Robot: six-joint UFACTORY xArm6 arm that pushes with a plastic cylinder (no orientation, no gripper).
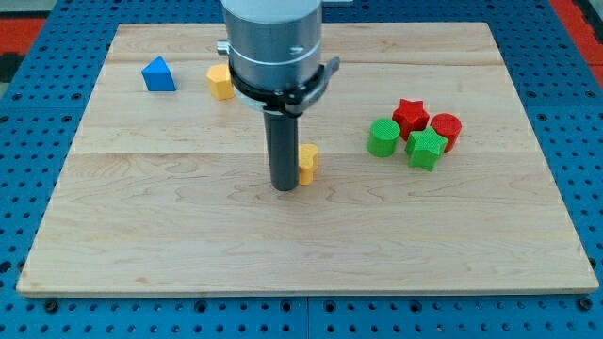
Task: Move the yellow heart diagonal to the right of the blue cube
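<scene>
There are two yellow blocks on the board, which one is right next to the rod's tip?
The yellow block mid-board, which sits right against my tip on the view's right side. The other yellow block lies far up near the blue block.

My tip [284, 187] touches a yellow block [308, 162] mid-board.

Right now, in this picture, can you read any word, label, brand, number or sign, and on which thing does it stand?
None: no text can be read in the camera view.
The wooden board, the blue block, the two yellow blocks, the green and red blocks and my tip all show plain surfaces.
</scene>
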